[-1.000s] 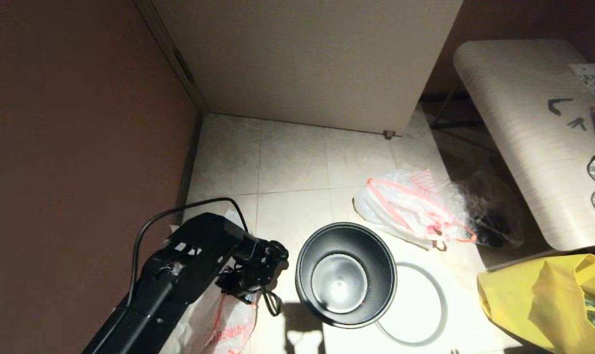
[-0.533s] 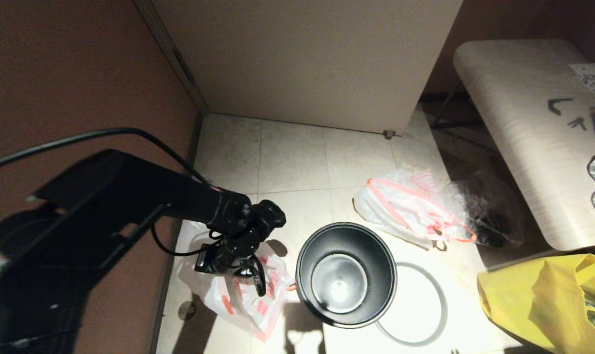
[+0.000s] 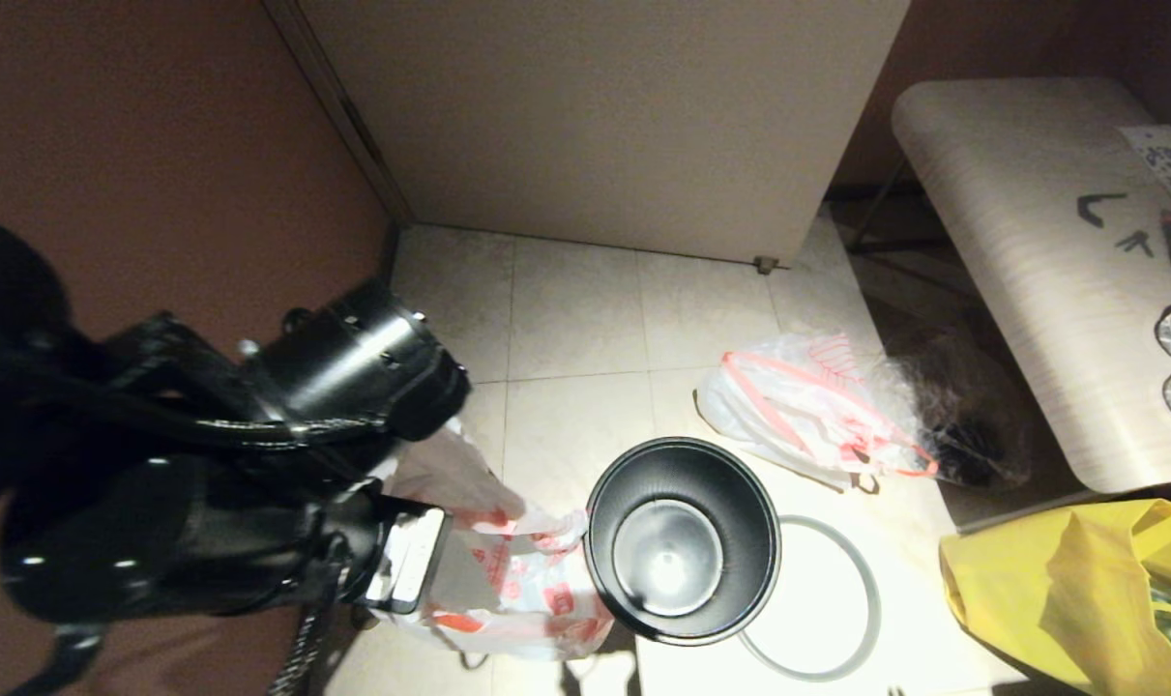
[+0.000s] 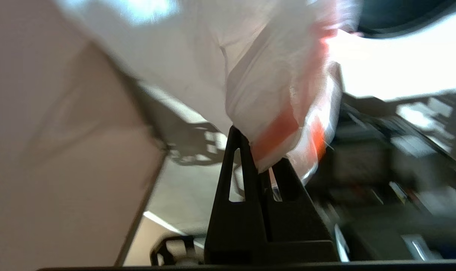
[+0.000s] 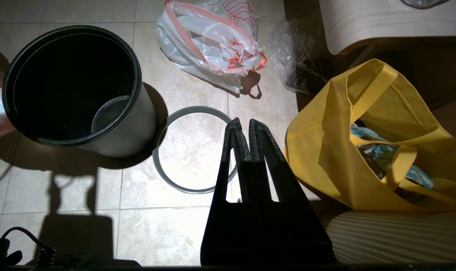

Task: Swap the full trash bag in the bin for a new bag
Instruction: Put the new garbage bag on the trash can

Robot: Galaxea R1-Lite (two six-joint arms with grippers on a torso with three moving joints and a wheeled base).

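The bin (image 3: 740,503) stands unlined on the tiled floor, and its grey hoop (image 3: 870,590) lies flat to its right. Beyond the bin, to the right, the full trash bag (image 3: 798,406) lies on the floor with its red drawstrings loose. My left arm fills the left of the head view. Its gripper (image 4: 258,150) is shut on the red edge of the new bag (image 4: 273,86), which hangs limp (image 3: 517,580) just left of the bin. My right gripper (image 5: 244,126) is shut and holds nothing, above the hoop (image 5: 163,165), between the bin (image 5: 135,75) and a yellow bag.
A yellow bag (image 3: 1078,590) with contents sits at the front right. A clear crinkly bag (image 3: 962,406) with dark contents lies beside the full trash bag, under a pale table (image 3: 1030,242). A brown wall (image 3: 111,145) and a white cabinet (image 3: 604,116) close the left and back.
My left arm has swung up and towards the head camera. The new bag has risen off the floor with it and now hangs against the bin's left side.
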